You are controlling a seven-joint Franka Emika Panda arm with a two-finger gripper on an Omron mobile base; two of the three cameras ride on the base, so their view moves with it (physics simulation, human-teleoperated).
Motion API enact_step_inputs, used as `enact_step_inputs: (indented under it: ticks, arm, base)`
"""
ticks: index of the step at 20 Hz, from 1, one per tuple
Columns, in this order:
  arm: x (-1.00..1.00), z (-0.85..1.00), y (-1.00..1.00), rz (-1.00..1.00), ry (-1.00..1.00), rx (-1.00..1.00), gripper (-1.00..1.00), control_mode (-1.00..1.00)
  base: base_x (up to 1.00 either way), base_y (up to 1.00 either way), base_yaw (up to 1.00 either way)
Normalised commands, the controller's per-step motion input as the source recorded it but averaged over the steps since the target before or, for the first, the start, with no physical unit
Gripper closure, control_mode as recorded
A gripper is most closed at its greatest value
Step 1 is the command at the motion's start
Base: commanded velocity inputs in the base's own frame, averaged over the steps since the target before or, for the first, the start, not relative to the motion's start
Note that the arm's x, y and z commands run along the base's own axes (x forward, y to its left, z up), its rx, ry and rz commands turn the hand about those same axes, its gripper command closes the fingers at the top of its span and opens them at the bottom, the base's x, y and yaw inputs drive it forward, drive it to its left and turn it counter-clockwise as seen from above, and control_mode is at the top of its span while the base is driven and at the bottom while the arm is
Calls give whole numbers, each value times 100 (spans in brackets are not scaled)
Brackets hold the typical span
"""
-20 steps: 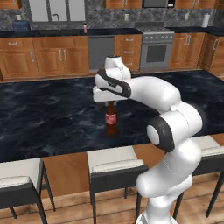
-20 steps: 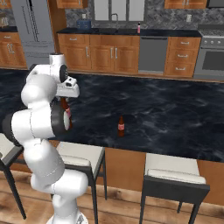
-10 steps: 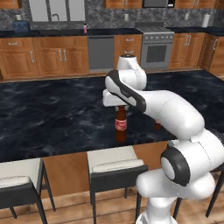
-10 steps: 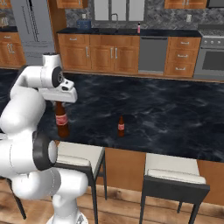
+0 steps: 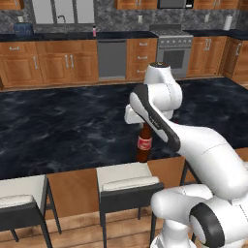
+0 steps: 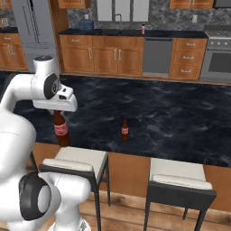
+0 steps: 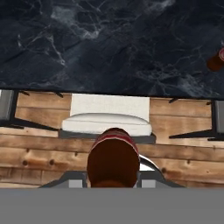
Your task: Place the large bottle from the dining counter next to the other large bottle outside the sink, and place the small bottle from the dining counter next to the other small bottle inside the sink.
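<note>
Black marbled worktop (image 5: 58,135) mid-frame: fingers (image 5: 143,122) clamping the large bottle (image 5: 144,143), carrying it off; small bottle (image 6: 125,130) waiting; nothing delivered yet

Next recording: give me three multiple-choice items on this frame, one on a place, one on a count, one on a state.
1. Where is the small cola bottle?
A. on the dining counter
B. on a stool
C. on the floor

2. How many brown cola bottles show in the right base view?
A. one
B. two
C. three

3. The large cola bottle is:
A. lying flat
B. upright in the gripper
C. tipped on a stool

Key: 1 A, it stands on the black marbled top; 2 B, one tall, one short; 3 B, the gripper holds its neck.
</note>
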Motion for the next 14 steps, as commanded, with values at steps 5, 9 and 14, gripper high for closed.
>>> enact_step_inputs:
  ticks: [5,9,14]
  arm:
    - [-45,12,-49,0,-5,0,100,-100]
    - [-18,0,-54,0,-3,4,100,-100]
    - [-19,6,-27,0,0,1,100,-100]
  base:
    - [0,0,0]
    - [0,0,0]
    - [0,0,0]
